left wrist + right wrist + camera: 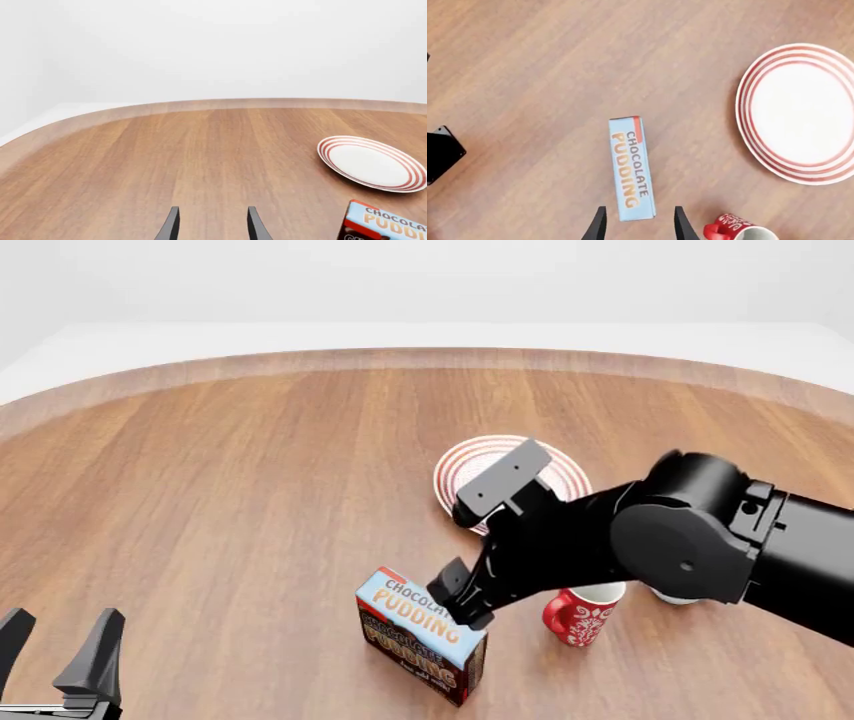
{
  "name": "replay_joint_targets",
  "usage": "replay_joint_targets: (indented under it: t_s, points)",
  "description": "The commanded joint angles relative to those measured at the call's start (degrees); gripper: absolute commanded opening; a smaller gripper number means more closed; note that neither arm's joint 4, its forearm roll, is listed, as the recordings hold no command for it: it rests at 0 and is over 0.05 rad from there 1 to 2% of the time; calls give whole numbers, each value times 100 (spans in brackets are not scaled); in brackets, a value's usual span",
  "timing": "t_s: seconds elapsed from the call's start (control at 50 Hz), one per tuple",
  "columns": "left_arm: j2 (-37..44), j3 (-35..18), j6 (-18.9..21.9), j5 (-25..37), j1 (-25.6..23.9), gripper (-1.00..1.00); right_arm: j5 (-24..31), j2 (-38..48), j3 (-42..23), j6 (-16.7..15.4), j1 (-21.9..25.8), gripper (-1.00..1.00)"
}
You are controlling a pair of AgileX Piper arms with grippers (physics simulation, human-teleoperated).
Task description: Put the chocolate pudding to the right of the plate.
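The chocolate pudding [416,640] stands on its narrow side on the table, light-blue face up; it also shows in the right wrist view [630,167] and at the edge of the left wrist view [387,225]. The plate [447,480] lies beyond it, partly hidden by my right arm, and shows in the right wrist view [800,112] and in the left wrist view [372,162]. My right gripper [454,605] is open just above the carton's right end, one finger on each side [639,227]. My left gripper [60,650] is open and empty at the near left, far from the carton [212,227].
A red patterned mug [577,618] stands just right of the carton, under my right arm, and shows in the right wrist view [737,230]. A white mug [674,597] is mostly hidden behind that arm. The table's curved far edge [427,355] runs across the back.
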Motion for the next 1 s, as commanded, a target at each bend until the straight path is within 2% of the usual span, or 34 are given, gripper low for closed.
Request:
replay_joint_targets:
  t_s: [0.02,1.0]
  points:
    - [0,0,0,0,0,100,-126,7,115,50,-26,100]
    - [0,0,0,0,0,100,-562,241,424,134,-38,100]
